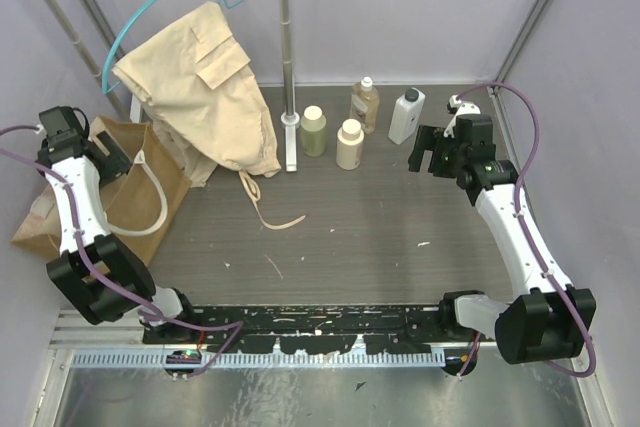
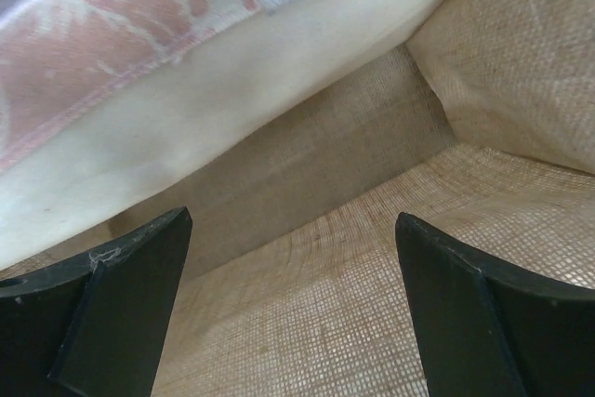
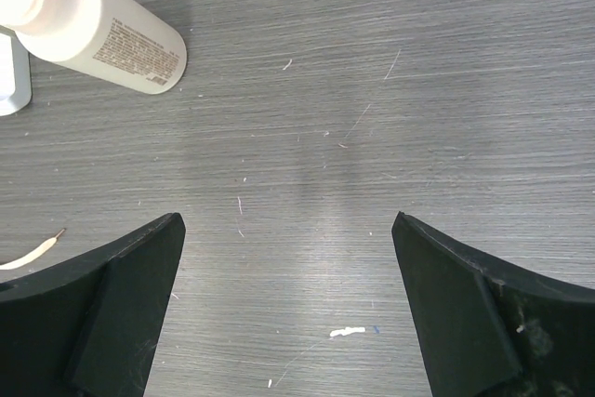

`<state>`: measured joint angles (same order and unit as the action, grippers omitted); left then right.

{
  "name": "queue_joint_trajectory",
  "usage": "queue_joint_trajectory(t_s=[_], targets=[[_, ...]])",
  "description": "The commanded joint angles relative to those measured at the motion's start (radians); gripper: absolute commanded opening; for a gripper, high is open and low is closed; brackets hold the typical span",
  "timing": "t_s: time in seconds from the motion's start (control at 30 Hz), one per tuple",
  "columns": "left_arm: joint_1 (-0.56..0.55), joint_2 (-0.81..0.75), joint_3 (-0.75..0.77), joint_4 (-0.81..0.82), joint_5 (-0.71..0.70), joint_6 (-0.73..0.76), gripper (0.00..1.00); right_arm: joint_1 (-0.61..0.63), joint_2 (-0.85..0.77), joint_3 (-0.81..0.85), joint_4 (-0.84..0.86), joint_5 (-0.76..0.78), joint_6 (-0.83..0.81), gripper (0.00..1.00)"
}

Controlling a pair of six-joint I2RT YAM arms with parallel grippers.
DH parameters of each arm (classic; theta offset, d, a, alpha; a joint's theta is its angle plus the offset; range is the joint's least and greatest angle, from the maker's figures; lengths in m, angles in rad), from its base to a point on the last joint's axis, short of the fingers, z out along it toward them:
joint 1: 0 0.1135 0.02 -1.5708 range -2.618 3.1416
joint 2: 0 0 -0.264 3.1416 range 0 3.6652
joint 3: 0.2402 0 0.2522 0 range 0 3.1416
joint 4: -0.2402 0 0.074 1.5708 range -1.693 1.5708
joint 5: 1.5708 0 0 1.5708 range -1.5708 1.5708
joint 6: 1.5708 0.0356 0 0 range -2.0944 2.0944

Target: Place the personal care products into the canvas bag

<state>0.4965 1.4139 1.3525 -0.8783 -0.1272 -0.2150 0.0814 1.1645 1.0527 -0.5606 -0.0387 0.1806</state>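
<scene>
Top external view: canvas bag at the left edge of the table, four bottles at the back, both grippers spread.
The left arm hides part of the bag. The left gripper hangs inside it, jaws apart over bare weave. The olive-green bottle, cream-beige bottle, amber-brown bottle and flat white bottle stand clustered. The right gripper, jaws apart, hovers just beside the flat white one, and its wrist view cuts off the cream-beige bottle at the corner.
</scene>
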Motion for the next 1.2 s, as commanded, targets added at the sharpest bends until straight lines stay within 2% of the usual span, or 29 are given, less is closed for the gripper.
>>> queue_joint_trajectory(t_s=[0.0, 0.43, 0.6, 0.73, 0.8, 1.17], targets=[[0.003, 0.006, -0.039, 0.028, 0.083, -0.023, 0.98, 0.003, -0.003, 0.022, 0.034, -0.013, 0.009, 1.0], [-0.022, -0.083, -0.371, 0.111, 0.243, -0.02, 0.98, 0.002, 0.003, 0.025, 0.033, -0.023, 0.011, 1.0], [-0.054, -0.194, -0.443, 0.106, 0.271, -0.025, 0.98, 0.002, 0.004, 0.022, 0.033, -0.023, 0.013, 1.0], [-0.141, -0.26, -0.452, 0.081, 0.241, -0.043, 0.98, 0.003, 0.006, 0.025, 0.025, -0.016, 0.012, 1.0], [-0.232, -0.267, -0.445, 0.072, 0.214, -0.053, 0.98, 0.003, 0.002, 0.024, 0.023, -0.011, 0.011, 1.0], [-0.566, -0.17, -0.387, 0.012, 0.255, -0.093, 0.98, 0.003, -0.006, 0.021, 0.016, -0.001, 0.008, 1.0]])
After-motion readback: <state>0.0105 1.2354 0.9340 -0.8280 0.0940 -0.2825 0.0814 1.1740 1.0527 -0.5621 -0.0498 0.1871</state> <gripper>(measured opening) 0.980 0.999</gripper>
